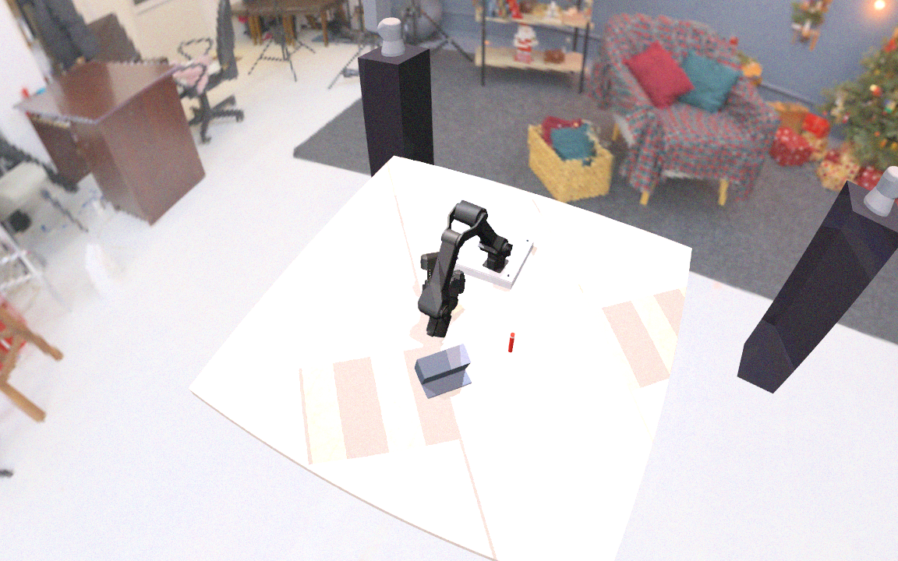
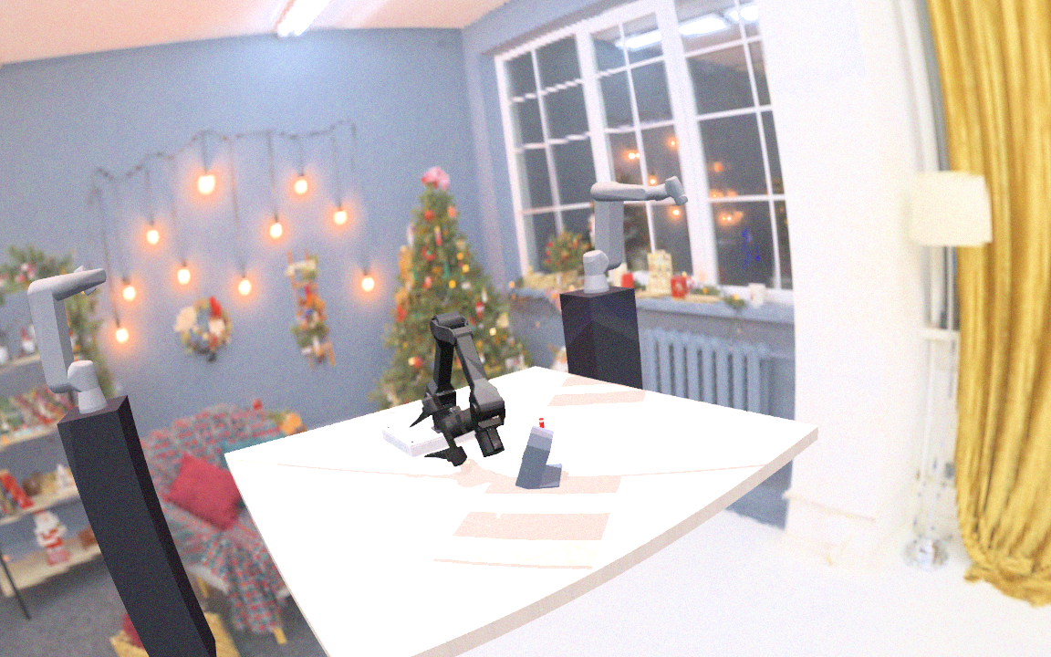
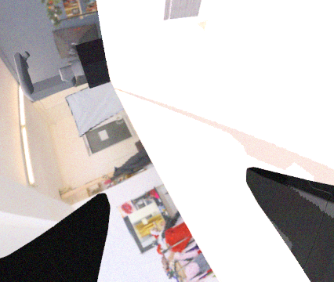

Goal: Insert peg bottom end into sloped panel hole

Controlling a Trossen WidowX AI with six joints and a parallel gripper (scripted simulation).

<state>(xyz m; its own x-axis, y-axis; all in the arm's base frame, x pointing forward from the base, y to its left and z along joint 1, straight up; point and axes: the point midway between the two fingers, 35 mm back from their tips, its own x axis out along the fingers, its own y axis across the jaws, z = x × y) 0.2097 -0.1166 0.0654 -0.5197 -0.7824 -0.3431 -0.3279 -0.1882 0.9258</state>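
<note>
White table (image 1: 549,418) (image 2: 676,490) (image 3: 253,59), pinkish patches; blue-grey wall (image 2: 268,89), yellow curtain (image 2: 1027,286) beyond.

The place was a home-like living room dressed for Christmas: a decorated tree (image 1: 885,97) (image 2: 447,286) at upper right from above, an armchair (image 1: 689,111) under a plaid throw, hanging bulbs (image 2: 205,182) and a gold curtain (image 2: 1019,286) at right.

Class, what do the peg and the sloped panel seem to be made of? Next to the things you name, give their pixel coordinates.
Peg (image 1: 510,343) (image 2: 541,422): possibly plastic or painted wood; even, saturated red, finish unclear.

Sloped panel (image 1: 442,364) (image 2: 536,457): perhaps painted metal or plastic, probably matte; plain blue-grey faces, no visible grain.
</note>
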